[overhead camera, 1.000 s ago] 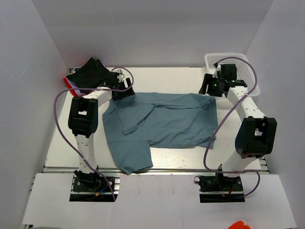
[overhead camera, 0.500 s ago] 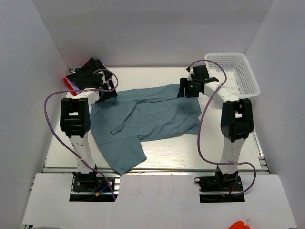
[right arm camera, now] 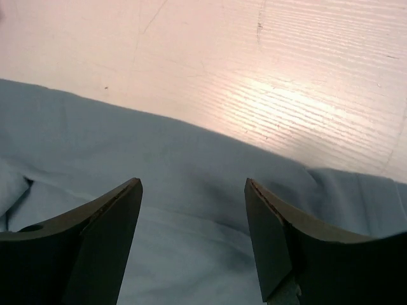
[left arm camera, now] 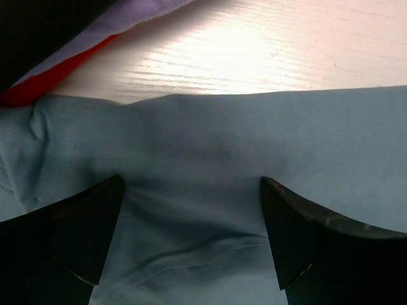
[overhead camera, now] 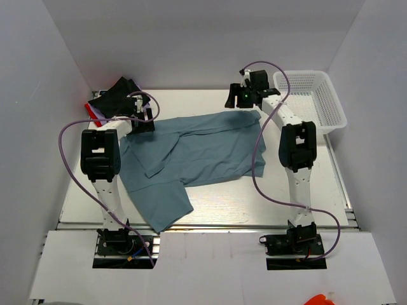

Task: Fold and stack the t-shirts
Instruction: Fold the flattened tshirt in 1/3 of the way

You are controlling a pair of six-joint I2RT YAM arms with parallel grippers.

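Where the blue-teal shirt (overhead camera: pixel 197 149) lies spread on the tabletop (overhead camera: pixel 254 197), its far edge runs under both claws. The left claw (left arm camera: pixel 191 190) stands wide open with cloth spanning the gap between its fingers, which seem to rest on the fabric, and the right claw (right arm camera: pixel 193 187) gapes less wide over the hem, gripping nothing. Just beyond the left claw lie the black shirt (overhead camera: pixel 117 95) and the red shirt (left arm camera: pixel 57 79), while the basket (overhead camera: pixel 337 111) stands to the right claw's right.

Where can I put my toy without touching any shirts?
Bare table lies at the front, between the blue shirt and the right arm, and along the back wall beyond the shirt. The far-left corner is crowded with the black shirt pile.
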